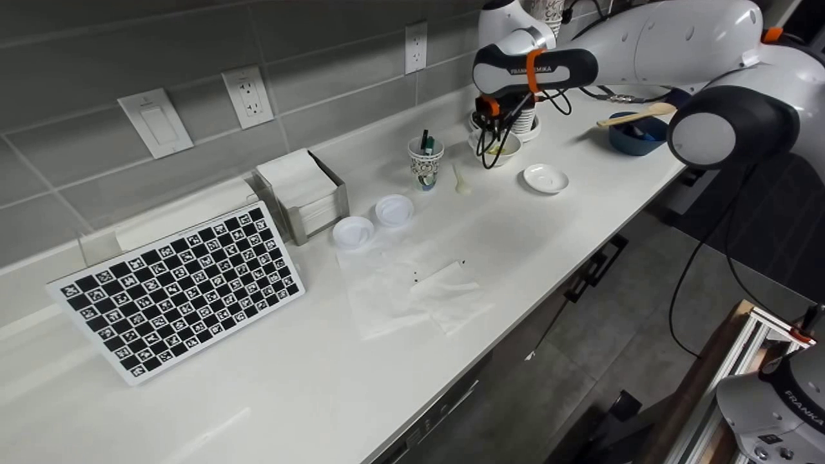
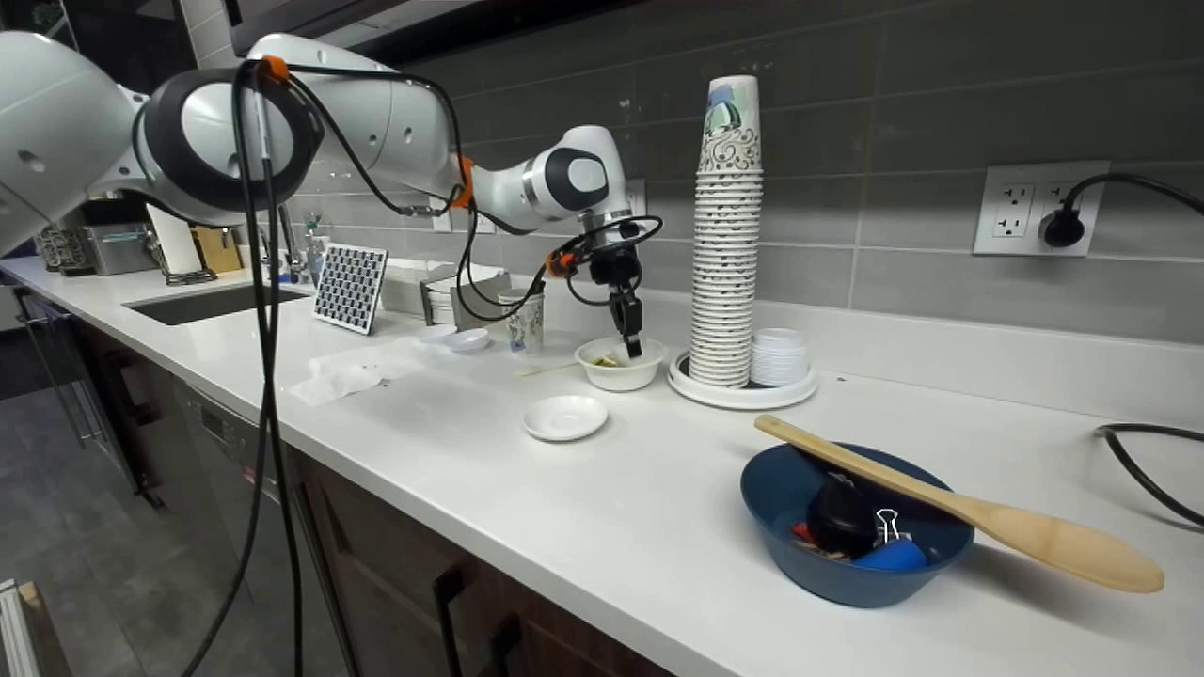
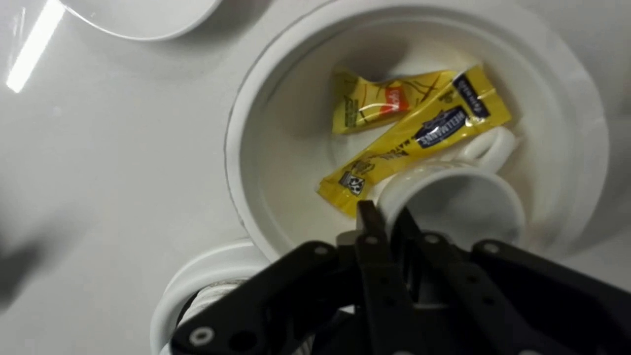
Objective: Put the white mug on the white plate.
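Here, gripper (image 3: pixel 387 213) tight on rim of white mug (image 3: pixel 463 202), beside yellow HELLMANN'S packet (image 3: pixel 415 140).

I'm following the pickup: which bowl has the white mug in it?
The white bowl, under the tool; it holds two yellow packets along with the white mug. The dark blue bowl instead has a wooden spoon lying across it.

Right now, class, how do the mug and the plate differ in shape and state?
The mug is deep with a looped handle; the plate is shallow, with none.
The mug is inside the bowl; the plate lies on the counter.
The claw appears closed on the mug's rim; the plate lies apart from it.
Both are white, with round rims.
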`<state>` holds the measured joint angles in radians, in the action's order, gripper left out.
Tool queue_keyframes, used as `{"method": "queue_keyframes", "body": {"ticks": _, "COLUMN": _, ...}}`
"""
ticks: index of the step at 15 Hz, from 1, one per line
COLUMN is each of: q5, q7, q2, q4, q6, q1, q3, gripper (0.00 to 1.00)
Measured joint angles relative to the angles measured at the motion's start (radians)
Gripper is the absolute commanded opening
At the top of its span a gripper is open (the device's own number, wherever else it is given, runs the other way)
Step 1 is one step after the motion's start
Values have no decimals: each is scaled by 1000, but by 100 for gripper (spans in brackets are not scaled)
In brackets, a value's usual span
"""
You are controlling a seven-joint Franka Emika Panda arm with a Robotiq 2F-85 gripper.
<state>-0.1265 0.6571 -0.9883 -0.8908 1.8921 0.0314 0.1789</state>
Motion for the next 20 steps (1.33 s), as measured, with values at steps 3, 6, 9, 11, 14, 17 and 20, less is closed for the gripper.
{"method": "queue_keyframes", "body": {"ticks": 3, "q5": 18, "q7": -40, "q2": 47, "q4": -31, "q6": 14, "q1": 8, "q3": -22, "gripper": 2}}
{"method": "queue_keyframes", "body": {"ticks": 6, "q5": 57, "q7": -133, "q2": 145, "q4": -145, "q6": 69, "q1": 29, "q3": -59, "gripper": 2}}
{"method": "queue_keyframes", "body": {"ticks": 9, "q5": 132, "q7": -241, "q2": 237, "q4": -275, "q6": 142, "q1": 58, "q3": -97, "gripper": 2}}
{"method": "queue_keyframes", "body": {"ticks": 11, "q5": 199, "q7": -290, "q2": 285, "q4": -364, "q6": 205, "q1": 74, "q3": -113, "gripper": 2}}
{"method": "queue_keyframes", "body": {"ticks": 14, "q5": 341, "q7": -304, "q2": 339, "q4": -508, "q6": 323, "q1": 105, "q3": -132, "gripper": 2}}
{"method": "queue_keyframes", "body": {"ticks": 17, "q5": 483, "q7": -308, "q2": 387, "q4": -657, "q6": 454, "q1": 133, "q3": -139, "gripper": 2}}
{"method": "queue_keyframes", "body": {"ticks": 20, "q5": 638, "q7": -332, "q2": 446, "q4": -808, "q6": 599, "q1": 162, "q3": -158, "gripper": 9}}
